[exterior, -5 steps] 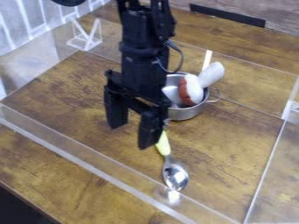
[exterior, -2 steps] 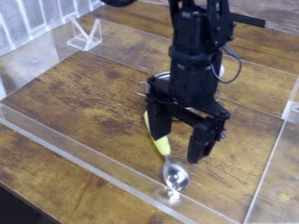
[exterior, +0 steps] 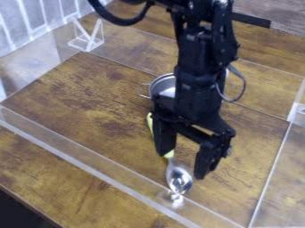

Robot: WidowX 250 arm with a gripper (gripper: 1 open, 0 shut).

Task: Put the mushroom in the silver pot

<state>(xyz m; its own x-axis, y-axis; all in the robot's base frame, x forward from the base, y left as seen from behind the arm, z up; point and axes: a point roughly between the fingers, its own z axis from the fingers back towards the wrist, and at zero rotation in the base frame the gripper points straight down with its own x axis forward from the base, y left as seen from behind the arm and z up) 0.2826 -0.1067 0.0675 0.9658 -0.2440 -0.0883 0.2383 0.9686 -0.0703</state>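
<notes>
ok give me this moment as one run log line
gripper: open, empty, pointing down over yellow-handled spoon | silver pot: behind arm, mostly hidden | mushroom: not visible

Silver pot [exterior: 165,88] mostly hidden behind arm [exterior: 201,62]; mushroom unseen.

No text, label, brand, number or sign can be read anywhere here.

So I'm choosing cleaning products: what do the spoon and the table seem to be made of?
The spoon: shiny silver bowl with bright glints, probably polished metal; its handle is yellow, perhaps plastic. The table: brown planks with visible grain, looks like wood or a wood-look laminate, fairly matte.
</notes>
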